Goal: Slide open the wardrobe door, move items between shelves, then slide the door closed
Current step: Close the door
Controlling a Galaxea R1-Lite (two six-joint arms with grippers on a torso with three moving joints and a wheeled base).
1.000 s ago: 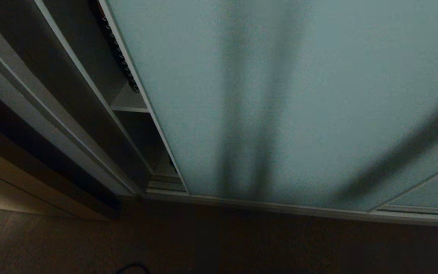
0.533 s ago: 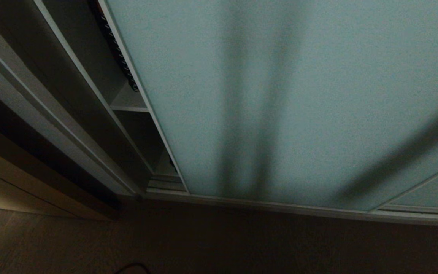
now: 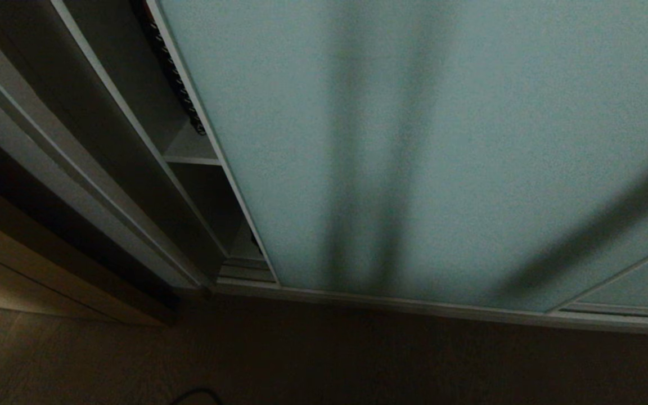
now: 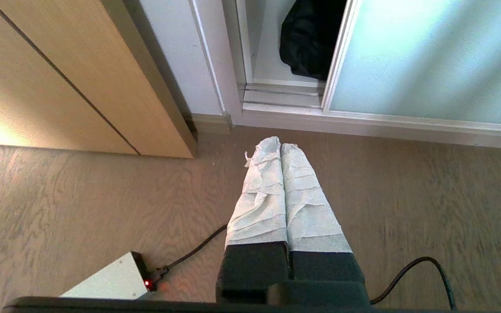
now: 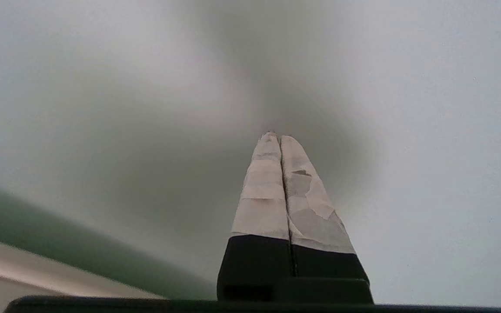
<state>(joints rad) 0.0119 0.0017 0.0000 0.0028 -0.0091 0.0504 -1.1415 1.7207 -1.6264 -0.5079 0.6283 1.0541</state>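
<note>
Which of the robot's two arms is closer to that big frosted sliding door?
Right. The right gripper points, fingers shut, close at the sliding wardrobe door. The left gripper hangs over the floor, short of the door's bottom rail.

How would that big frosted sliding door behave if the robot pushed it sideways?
The sliding wardrobe door is a tall panel in a thin metal frame, so it probably stays stiff and feels heavy. It sits in a floor track, so it likely glides rather than tips. The frosted face looks smooth, so the right gripper's shut fingers may slip.

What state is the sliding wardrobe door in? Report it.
Partly open: the sliding wardrobe door leaves a narrow gap at its left edge, exposing a shelf and a black bag.
</note>
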